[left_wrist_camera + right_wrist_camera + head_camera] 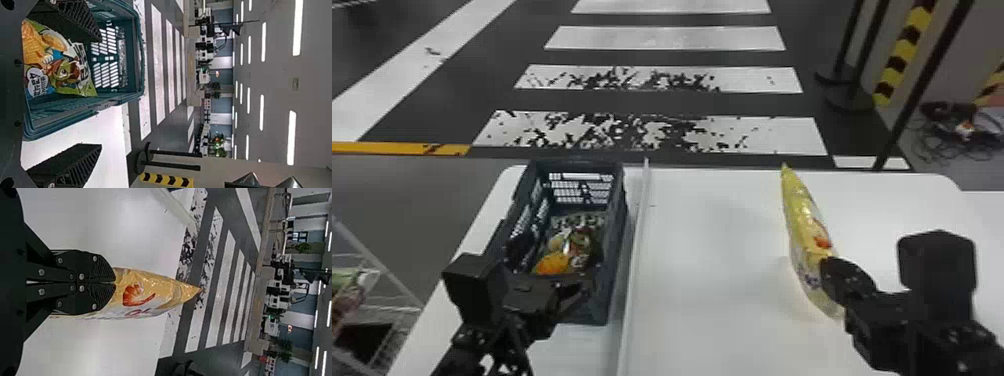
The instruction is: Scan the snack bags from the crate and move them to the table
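We have the yellow snack bag (804, 215) in the right gripper (827, 272), whose jaws are clenched on it, pinching it firmly between the two flat fingers (105, 272). We see the bag nearly edge-on in the head view, over the right part of the white tabletop (712, 300); whether its lower end touches the surface, we cannot tell. The right wrist view gives us its front at a slant (an orange-red shrimp is pictured there).

Our left gripper (552, 262) is at the near end of the crate (616, 280), its jaws released and spread wide with nothing between them. In the left wrist view one finger is in front of the crate's open top and the other shows against the tabletop beside it. Inside the crate lies a colourful snack bag (62, 70) with a cartoon figure, orange snacks and green edges. The crate sits on the left part of the tabletop, and just beside it a thin pale strip (634, 255) runs lengthwise, between the crate and the yellow bag. Past the tabletop we see the dark floor with white stripes (667, 40).
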Tool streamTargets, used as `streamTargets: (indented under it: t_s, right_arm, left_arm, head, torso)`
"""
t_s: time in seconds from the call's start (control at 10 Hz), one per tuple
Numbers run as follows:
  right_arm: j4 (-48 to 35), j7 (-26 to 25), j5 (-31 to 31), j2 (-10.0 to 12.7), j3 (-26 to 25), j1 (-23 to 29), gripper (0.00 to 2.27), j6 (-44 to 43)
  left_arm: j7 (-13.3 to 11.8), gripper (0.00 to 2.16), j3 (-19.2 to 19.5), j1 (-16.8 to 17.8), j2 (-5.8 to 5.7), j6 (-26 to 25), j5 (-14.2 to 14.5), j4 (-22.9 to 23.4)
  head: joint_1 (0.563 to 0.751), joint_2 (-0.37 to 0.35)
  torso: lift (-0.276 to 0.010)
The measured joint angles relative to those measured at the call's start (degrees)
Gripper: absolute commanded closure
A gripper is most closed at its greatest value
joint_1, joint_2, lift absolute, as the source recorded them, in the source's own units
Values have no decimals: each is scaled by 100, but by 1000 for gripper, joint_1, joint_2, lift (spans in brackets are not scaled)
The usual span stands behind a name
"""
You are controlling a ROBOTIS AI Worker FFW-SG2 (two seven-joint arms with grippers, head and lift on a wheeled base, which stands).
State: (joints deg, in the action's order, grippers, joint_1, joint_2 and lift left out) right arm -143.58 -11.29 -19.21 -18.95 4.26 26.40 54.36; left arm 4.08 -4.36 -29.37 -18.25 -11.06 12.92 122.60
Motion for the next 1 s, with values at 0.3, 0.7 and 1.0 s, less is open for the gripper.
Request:
streamTargets:
  t_s: [0.3,0.7,1.0]
  right_arm:
    - [485,13,-2081,391,-1581,58,2243,-111]
    - [1205,90,-4147,755,-2951,43,2243,115]
    - [1629,122,-4650,971,-3189,59,2243,489]
  left_arm:
    - [-4,36,-31,52,-2,37,-8,-65]
    - [37,36,-202,159,13,20,-173,-130]
    - [35,36,-246,185,42,20,-223,-189]
  head:
    - [695,-29]
    - [695,-109]
    - [695,-113]
  torso:
    - [-95]
    - [-95]
    - [-95]
